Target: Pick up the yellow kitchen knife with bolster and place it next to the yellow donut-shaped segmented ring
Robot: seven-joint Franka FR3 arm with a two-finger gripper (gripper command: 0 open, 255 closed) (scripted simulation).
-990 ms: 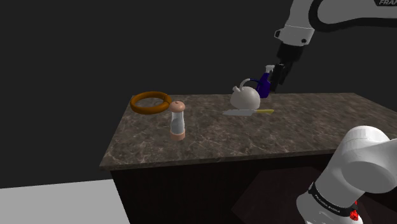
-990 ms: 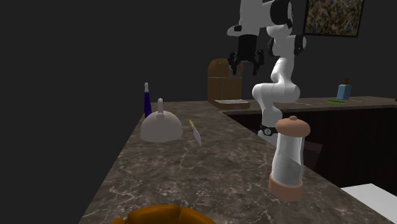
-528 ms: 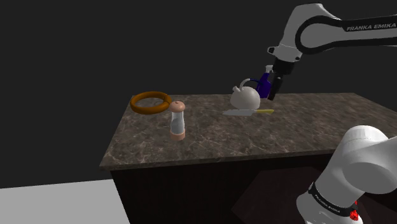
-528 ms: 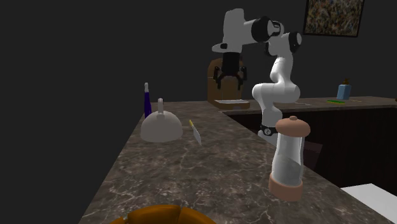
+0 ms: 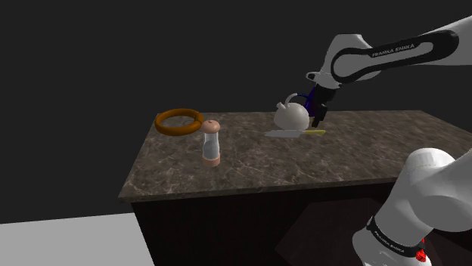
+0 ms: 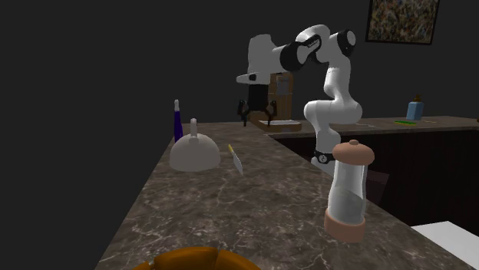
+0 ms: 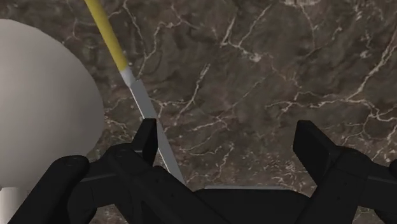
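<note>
On the dark marble counter [image 5: 355,151], shoulder view L to R: orange ring [image 5: 179,122] at far-left corner; mill [image 5: 211,143] upright near it, twd the front; white kettle [image 5: 291,115]; knife [image 5: 296,133] flat on counter just beside kettle's base, yellow handle pointing to the view's right, well apart from ring; blue bottle [image 5: 310,98] behind kettle. Gripper [image 5: 318,117] hung above blade, not touching. Wrist view: fingers [image 7: 147,137] stood wide apart w/ nothing btwn them, blade tip passing under one
</note>
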